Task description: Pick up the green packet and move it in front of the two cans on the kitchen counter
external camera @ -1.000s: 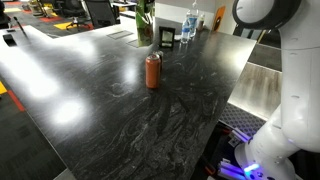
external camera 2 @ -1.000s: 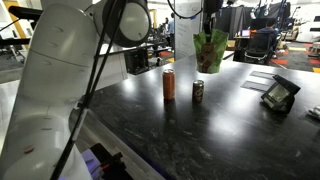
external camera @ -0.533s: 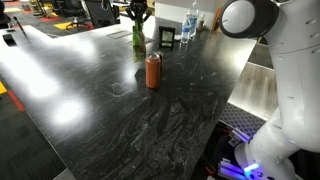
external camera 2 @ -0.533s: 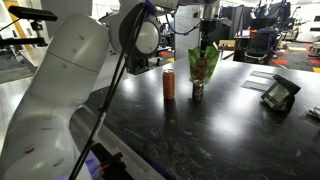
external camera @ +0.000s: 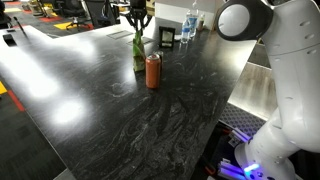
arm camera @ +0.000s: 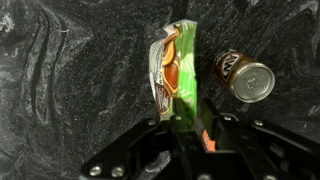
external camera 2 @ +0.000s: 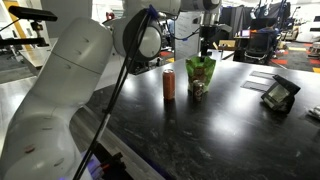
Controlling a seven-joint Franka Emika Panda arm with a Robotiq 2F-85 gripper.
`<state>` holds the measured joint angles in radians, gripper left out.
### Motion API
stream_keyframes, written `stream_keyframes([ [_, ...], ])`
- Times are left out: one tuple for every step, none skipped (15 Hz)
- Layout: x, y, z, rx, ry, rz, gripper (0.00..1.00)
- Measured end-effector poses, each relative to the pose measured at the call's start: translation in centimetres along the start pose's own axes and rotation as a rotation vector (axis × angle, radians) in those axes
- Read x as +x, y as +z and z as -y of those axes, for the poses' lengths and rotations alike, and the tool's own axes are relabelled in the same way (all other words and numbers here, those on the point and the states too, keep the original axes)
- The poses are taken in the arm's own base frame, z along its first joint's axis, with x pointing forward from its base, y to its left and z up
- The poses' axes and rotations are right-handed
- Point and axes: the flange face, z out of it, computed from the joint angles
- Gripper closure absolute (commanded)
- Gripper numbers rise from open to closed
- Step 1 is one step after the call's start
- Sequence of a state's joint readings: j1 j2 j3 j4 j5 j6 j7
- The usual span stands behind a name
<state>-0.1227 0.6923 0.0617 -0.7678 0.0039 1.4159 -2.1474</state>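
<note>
**mike_r:** Where's the packet point(external camera 2: 200, 76) at? And which way is it pointing?

**tinkerjo:** It's hanging upright, long axis vertical, top edge up in the hand point(external camera 2: 207, 52) and bottom end down low by the desk point(external camera 2: 235, 135). Honestly can't tell if it touches. It's just beside the red can point(external camera 2: 169, 85), at its 3 o'clock.

**mike_r:** Hand clamped or loose?

**tinkerjo:** Loosening. In the wrist view the hand point(arm camera: 186, 127) comes in from 6 o'clock and both fingers are opening at the packet's point(arm camera: 172, 75) top edge. The bag stretches away toward 12, printed side facing 9. The dark can point(arm camera: 245, 77) sits at its 3 o'clock, close but apart, silver top showing.
</note>
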Motion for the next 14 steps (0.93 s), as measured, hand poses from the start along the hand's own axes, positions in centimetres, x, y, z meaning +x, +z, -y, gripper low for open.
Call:
stream_keyframes([
  [0.1,-0.4,0.1,0.002,-0.004,0.005,0.36],
  [0.3,-0.8,0.3,0.004,-0.005,0.008,0.3],
  [0.6,-1.4,0.7,0.014,-0.004,0.004,0.22],
  [0.9,-2.1,1.3,0.032,0.004,-0.005,0.16],
  [1.3,-2.9,2.0,0.052,0.015,-0.013,0.08],
  [1.8,-3.8,2.8,0.07,0.028,-0.021,0.02],
  [2.2,-4.9,3.7,0.085,0.044,-0.025,0.01],
  [2.5,-6.0,4.6,0.093,0.067,-0.025,0.0],
  [2.7,-7.2,5.5,0.095,0.091,-0.02,0.0],
  [2.9,-8.5,6.4,0.094,0.117,-0.015,0.0],
  [3.1,-9.8,7.4,0.092,0.142,-0.01,0.0],
  [3.3,-10.9,8.4,0.094,0.17,-0.006,0.0],
  [3.4,-11.9,9.2,0.092,0.198,-0.001,0.0],
  [3.6,-12.7,10.0,0.087,0.227,0.005,0.0],
])
